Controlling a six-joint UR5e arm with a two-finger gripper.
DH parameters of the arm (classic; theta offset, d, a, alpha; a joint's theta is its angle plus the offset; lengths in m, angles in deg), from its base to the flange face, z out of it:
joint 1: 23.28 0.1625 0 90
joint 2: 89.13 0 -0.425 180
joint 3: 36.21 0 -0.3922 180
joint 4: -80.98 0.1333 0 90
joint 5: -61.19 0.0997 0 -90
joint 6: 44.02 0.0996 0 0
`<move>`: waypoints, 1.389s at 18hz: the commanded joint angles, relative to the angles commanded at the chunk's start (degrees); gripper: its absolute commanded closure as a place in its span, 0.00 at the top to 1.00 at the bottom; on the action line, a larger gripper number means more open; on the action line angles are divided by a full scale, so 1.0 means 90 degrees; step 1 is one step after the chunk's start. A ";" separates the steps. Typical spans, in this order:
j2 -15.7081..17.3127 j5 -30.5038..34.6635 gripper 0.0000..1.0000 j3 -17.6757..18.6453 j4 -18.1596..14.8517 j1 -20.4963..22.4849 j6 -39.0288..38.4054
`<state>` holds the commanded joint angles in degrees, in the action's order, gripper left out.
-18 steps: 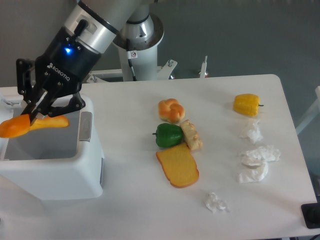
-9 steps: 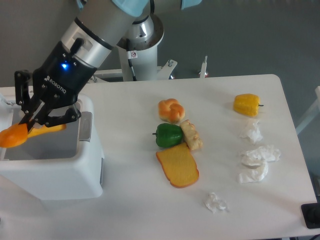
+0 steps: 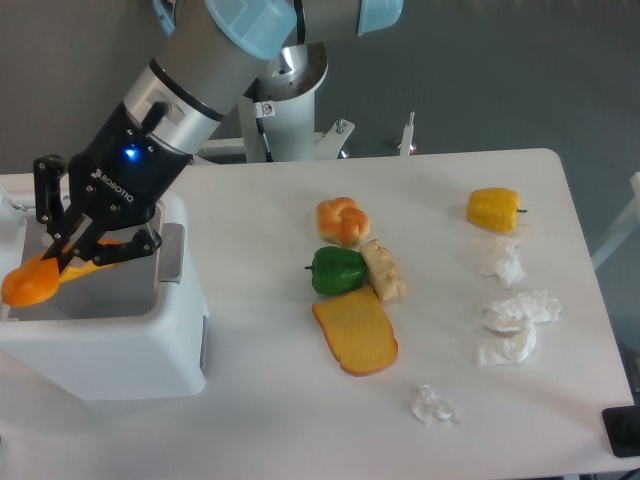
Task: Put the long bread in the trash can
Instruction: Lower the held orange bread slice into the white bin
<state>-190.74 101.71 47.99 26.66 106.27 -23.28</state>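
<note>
The gripper is clamped on the long bread, holding it tilted over the open mouth of the trash can, its lower end at the left rim. The judgement is that this hold positions the item for release into the bin. Well apart on the table lie a knotted bun, green pepper, toast slice, yellow pepper and crumpled tissues. Nothing obstructs the drop.
</note>
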 joint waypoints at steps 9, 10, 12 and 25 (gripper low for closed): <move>0.0000 0.0000 0.00 0.0176 0.0000 0.0000 -0.0010; 0.0000 0.0000 0.00 0.0186 0.0000 0.0000 0.0000; 0.0010 0.0010 0.00 0.0244 0.0000 0.0000 0.0000; -0.0010 0.0029 0.03 0.0352 0.0000 -0.0059 0.0000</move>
<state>-190.82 101.97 51.15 26.66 105.75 -23.28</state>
